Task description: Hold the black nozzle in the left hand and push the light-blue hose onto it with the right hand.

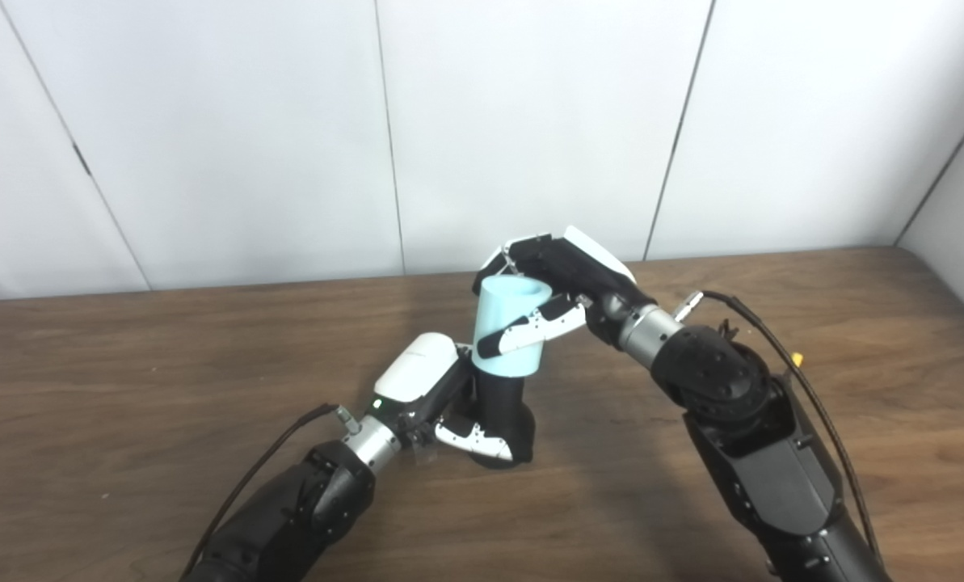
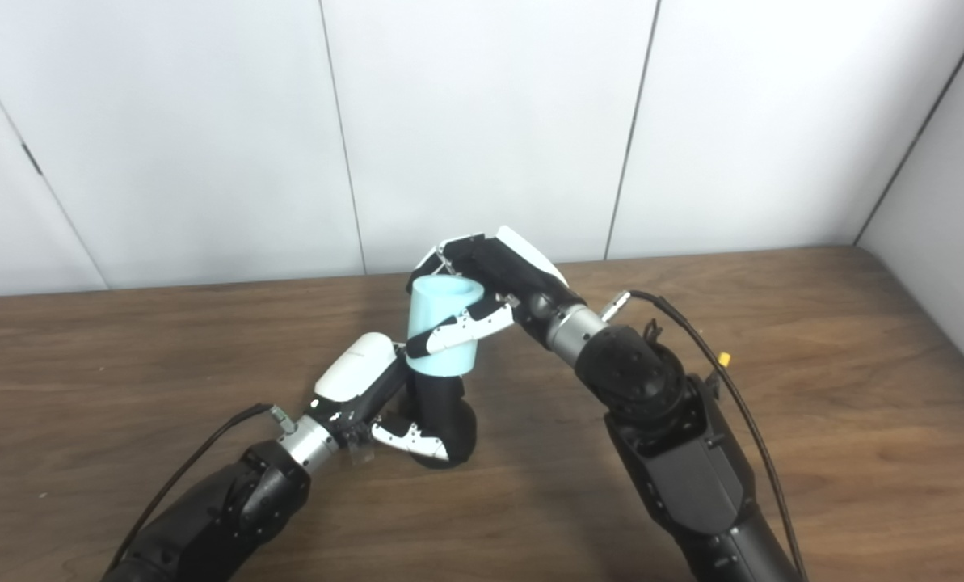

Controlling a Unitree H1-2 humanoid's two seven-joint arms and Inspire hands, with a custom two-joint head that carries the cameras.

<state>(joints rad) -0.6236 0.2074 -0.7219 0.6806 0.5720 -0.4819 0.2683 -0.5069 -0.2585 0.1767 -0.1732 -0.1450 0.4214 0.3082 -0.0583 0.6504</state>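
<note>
Worktop [image 1: 166, 372]: dark brown wood-grain surface, grain running left-right. It spans the full frame width and meets white wall panels along its rear edge; the right rear corner sits beside an angled wall section.

Items resting directly on worktop: 1 only, the black nozzle [image 1: 502, 412]. Its rounded base touches the surface near centre, slightly toward the front; the body stands roughly upright w/ a slight tilt. A soft shadow lies on the wood beside the base and trails toward the front right.

Whether either forearm contacts the surface at the front edge cannot be determined.
</note>
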